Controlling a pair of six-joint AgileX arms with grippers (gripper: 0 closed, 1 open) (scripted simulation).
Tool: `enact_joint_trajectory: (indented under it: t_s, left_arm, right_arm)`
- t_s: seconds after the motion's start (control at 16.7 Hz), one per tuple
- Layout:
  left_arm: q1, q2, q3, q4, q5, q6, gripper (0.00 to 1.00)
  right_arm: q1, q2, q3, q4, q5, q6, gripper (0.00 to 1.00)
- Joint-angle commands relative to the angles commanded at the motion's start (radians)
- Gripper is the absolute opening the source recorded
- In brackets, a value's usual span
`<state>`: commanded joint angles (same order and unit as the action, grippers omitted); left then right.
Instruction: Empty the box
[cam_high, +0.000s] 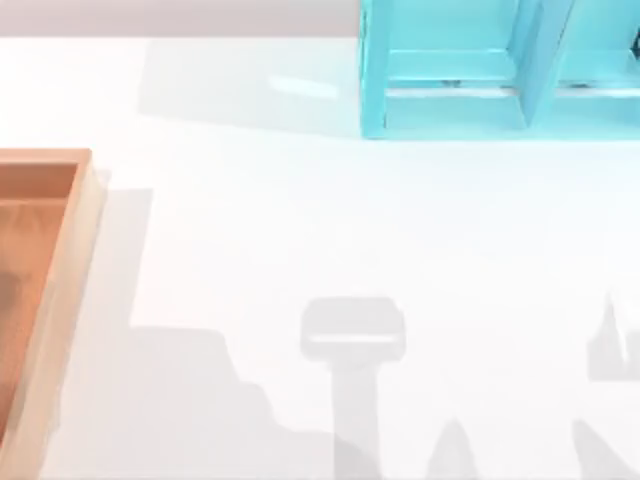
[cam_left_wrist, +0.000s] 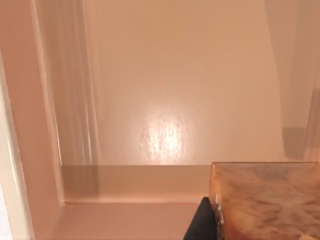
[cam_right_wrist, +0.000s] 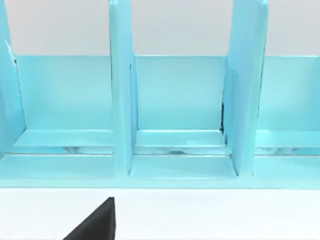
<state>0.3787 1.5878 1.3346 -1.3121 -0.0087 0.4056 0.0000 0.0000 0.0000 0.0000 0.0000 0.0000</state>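
Left tool (cam_left_wrist: 202, 220): my left wrist view catches one dark finger just beside a wooden block; I cannot tell if the tool is released or clenched.
Wooden block (cam_left_wrist: 265, 200): grained, glossy, light brown; it is beside my left tool's finger, away from the box corner where two inner walls meet. Whether the finger touches it I cannot tell.
Box (cam_high: 60, 290): in the top view it lies at the table's left edge, cut off by the frame, with light tan rim walls and an orange-brown floor. From my left wrist the floor is bare and shiny, with a bright glare patch.
Right tool (cam_right_wrist: 95, 222): my right wrist view shows a single dark finger tip over the white table; I cannot tell its state either.
Shelf (cam_high: 480, 70): turquoise, with upright dividers, standing at the far side of the table toward the right, well apart from the box. My right wrist faces its open compartments.
Table (cam_high: 330, 220): white, with grey arm shadows along the near edge.
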Motion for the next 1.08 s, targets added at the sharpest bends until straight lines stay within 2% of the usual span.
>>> enact_joint_trajectory:
  t_s: [0.3,0.48,0.6,0.78,1.08]
  left_arm:
    - [-0.036,0.023,0.025,0.015,-0.009,-0.003,0.00]
    - [-0.154,0.105,0.110,0.059,-0.031,-0.037,0.00]
    - [-0.279,0.175,0.180,0.102,-0.038,-0.094,0.00]
    - [-0.477,0.283,0.273,0.163,-0.034,-0.236,0.00]
    - [-0.695,0.444,0.331,0.212,-0.011,-0.596,0.00]
  right_arm:
    - [0.000,0.000,0.000,0.000,0.000,0.000,1.00]
    - [0.000,0.000,0.000,0.000,0.000,0.000,1.00]
    - [0.000,0.000,0.000,0.000,0.000,0.000,1.00]
    - [0.000,0.000,0.000,0.000,0.000,0.000,1.00]
    - [0.000,0.000,0.000,0.000,0.000,0.000,1.00]
